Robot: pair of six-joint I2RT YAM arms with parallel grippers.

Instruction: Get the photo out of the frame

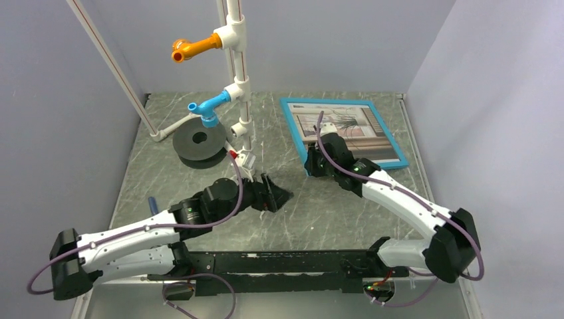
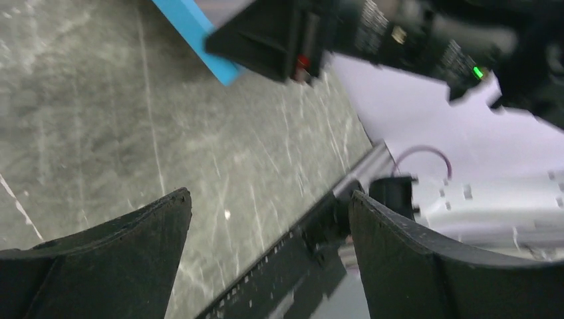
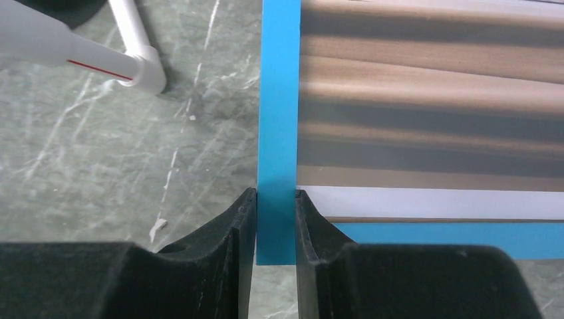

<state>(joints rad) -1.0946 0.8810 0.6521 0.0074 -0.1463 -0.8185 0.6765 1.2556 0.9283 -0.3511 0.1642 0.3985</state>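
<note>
The turquoise frame (image 1: 397, 150) is tilted at the back right of the table, its near edge held up, face up, with the photo (image 1: 352, 128) of beige and brown bands inside it. In the right wrist view a white margin runs between the bottom of the photo (image 3: 432, 100) and the frame (image 3: 278, 100). My right gripper (image 3: 276, 222) is shut on the frame's left border at its near corner, one finger on each side of the blue strip. That gripper (image 1: 311, 164) sits at the frame's near left corner. My left gripper (image 1: 281, 194) hovers open over the middle of the table, left of the frame, with nothing between its fingers (image 2: 149, 232).
A white pipe stand (image 1: 238, 80) with an orange fitting (image 1: 193, 48) and a blue fitting (image 1: 209, 106) rises at the back centre. A dark round disc (image 1: 199, 141) lies beside it. A black rail (image 1: 279, 266) runs along the near edge.
</note>
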